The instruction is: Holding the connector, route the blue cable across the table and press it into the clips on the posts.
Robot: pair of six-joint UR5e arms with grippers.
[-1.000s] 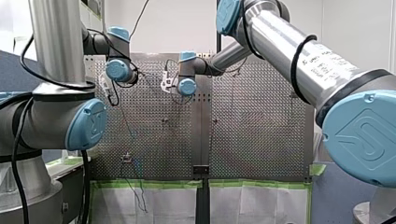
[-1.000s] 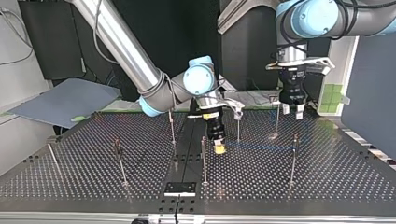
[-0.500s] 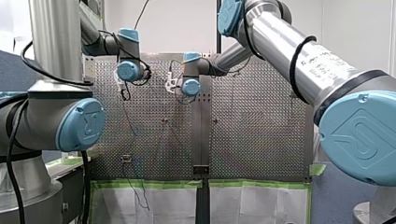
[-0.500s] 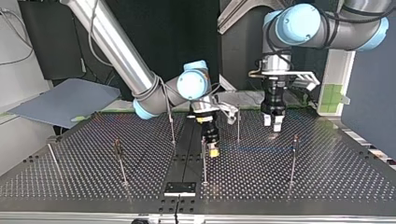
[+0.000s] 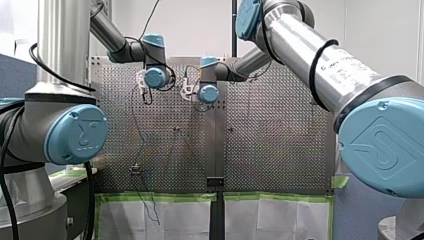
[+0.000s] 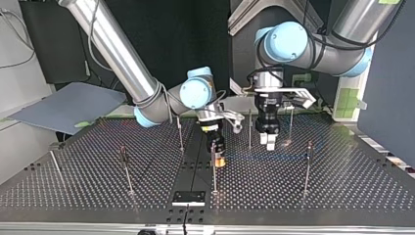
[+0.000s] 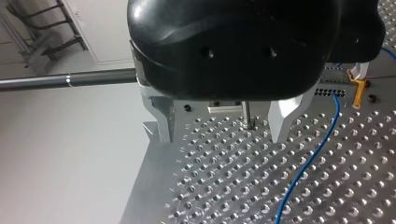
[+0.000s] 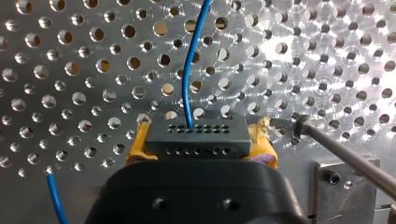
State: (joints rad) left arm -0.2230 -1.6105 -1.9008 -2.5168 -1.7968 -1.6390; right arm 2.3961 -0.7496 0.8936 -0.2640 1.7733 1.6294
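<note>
Two things matter here, my read: cable tension and wrist angle. My right gripper (image 8: pixel 201 140) has its yellow pads (image 8: pixel 135 147) clamped on the connector (image 8: pixel 195 133), with the blue cable (image 8: pixel 189 70) exiting its face and running off over the table (image 8: pixel 70 93), a post (image 8: pixel 341 150) just beside. I'd hold that wrist vertical, pull the cable snug past the post, bring it level with the clip, then press in close to the post; no jerks or the connector slips. Clips too small to judge, so I'd call routing mid-run. Pose: both arms close together by the table's centre seam, nearer the edge that's far in the top view. Right points down, low over the table. My left gripper (image 7: pixel 223 126) hangs vertical, fingers (image 7: pixel 163 121) spread wide, nothing held, that same post (image 7: pixel 246 112) well beyond the fingers; cable lies just outside one finger
</note>
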